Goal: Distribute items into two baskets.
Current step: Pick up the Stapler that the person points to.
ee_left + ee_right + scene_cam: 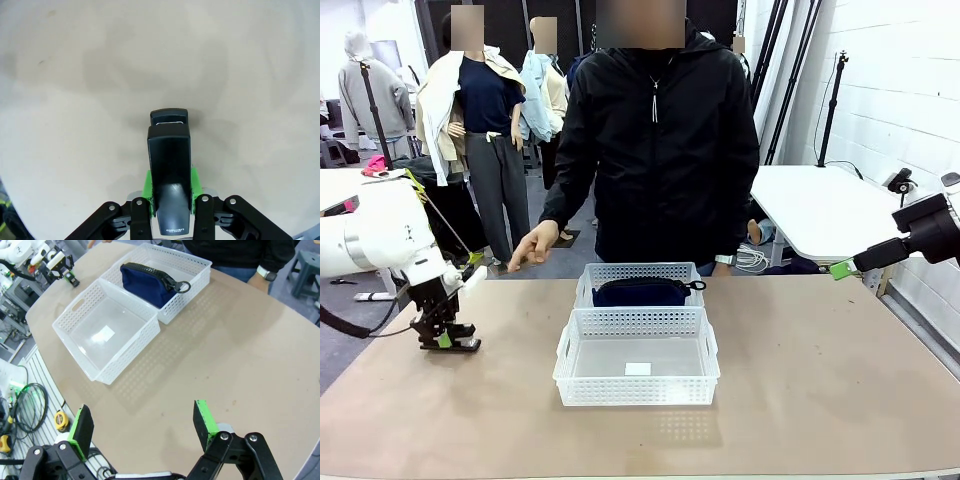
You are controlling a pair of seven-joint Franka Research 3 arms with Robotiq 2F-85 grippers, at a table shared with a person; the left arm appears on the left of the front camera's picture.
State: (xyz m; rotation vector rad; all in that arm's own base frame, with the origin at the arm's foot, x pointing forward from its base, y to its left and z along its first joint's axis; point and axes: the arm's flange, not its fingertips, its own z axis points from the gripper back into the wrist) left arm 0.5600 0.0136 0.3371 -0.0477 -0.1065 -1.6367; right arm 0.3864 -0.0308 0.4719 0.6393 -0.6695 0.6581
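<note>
Left wrist view: left hand [170,187] clamped across the black stapler [169,165] on the desk [75,100], gripping its rear sides — rigid, smooth, could slip. Right hand [142,432] hangs wide open, empty. Pouch [641,291] sits in the far basket [590,275]; near basket [565,362] empty.

The tan table [820,380] bears two baskets [637,358] (touching) and a stapler [457,343].

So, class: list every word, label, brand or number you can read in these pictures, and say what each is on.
Small pale print on the black desk stapler, near its rear end: too small to read.
White label in the empty white perforated plastic basket: no text legible.
Nothing else readable.
</note>
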